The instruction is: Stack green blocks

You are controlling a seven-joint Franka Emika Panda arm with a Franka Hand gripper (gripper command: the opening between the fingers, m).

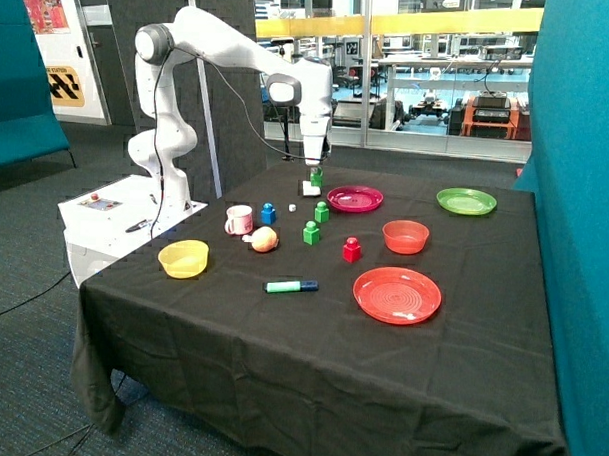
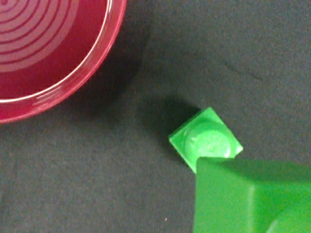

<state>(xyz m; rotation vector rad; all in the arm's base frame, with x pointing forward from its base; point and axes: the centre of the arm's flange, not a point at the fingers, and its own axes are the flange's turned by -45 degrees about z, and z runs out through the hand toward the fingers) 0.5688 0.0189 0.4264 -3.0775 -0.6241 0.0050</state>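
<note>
With a green block gripped in my pincer above the table, I should centre it squarely over the second block's stud beside the pink plate, then lower straight.

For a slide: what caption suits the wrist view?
Held green block hovering over a second green block beside the magenta plate.

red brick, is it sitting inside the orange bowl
No, the red brick stands on the black tablecloth, beside the orange bowl and apart from it.
</note>
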